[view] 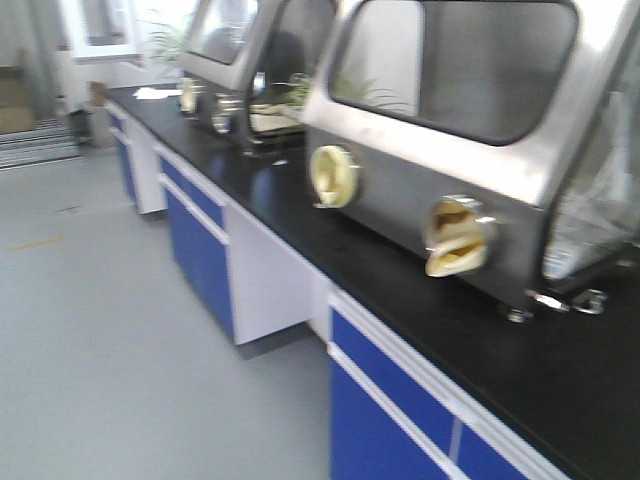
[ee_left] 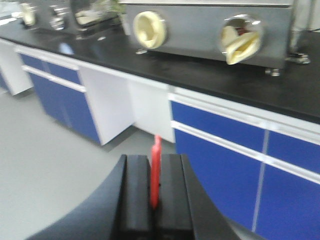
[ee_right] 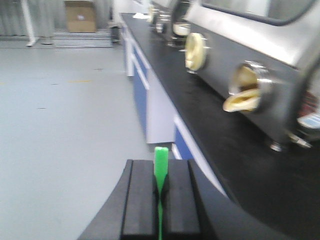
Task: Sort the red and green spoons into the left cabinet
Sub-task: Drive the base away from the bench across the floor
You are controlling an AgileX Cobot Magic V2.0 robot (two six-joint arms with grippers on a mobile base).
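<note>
My left gripper [ee_left: 155,165] is shut on the red spoon [ee_left: 155,172], which stands up between the two black pads with its end poking past their tips. My right gripper [ee_right: 160,167] is shut on the green spoon [ee_right: 160,162], its flat end sticking out above the pads. Both spoons hang in the air over the grey floor in front of a lab bench. The left cabinet is out of view. Neither gripper shows in the front view.
A long black-topped bench [view: 420,300] with blue and white drawers [ee_left: 220,150] runs along the right. Steel glove boxes [view: 450,130] with yellowish glove ports [view: 333,176] stand on it. Grey floor [view: 90,330] lies to the left, a cardboard box [ee_right: 80,16] far back.
</note>
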